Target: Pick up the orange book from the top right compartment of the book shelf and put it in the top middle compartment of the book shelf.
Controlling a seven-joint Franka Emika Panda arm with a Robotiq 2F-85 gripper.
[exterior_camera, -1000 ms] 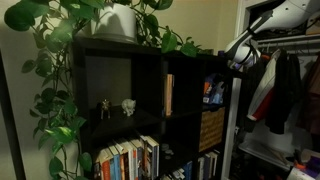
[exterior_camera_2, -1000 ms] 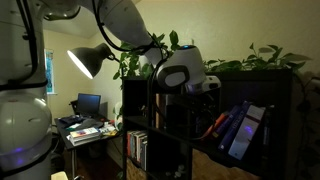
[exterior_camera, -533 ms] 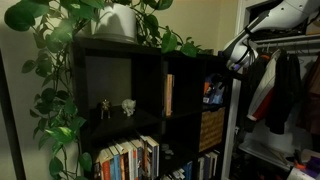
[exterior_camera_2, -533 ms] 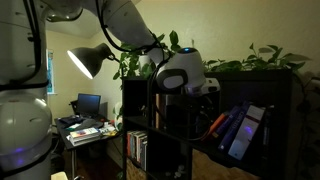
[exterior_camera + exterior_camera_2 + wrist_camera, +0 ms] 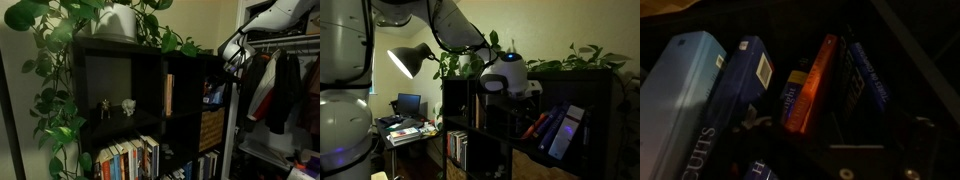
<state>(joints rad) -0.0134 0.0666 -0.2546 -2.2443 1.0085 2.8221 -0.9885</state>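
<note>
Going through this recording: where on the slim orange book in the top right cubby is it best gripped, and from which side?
Probably pinch the slim bright orange book across its narrow front edge, near the top, coming straight in through the open front of the black cube shelf. It leans tilted between dark blue books, so its covers look barely reachable.

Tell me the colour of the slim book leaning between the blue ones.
Bright orange; the book shows best in the wrist view.
</note>
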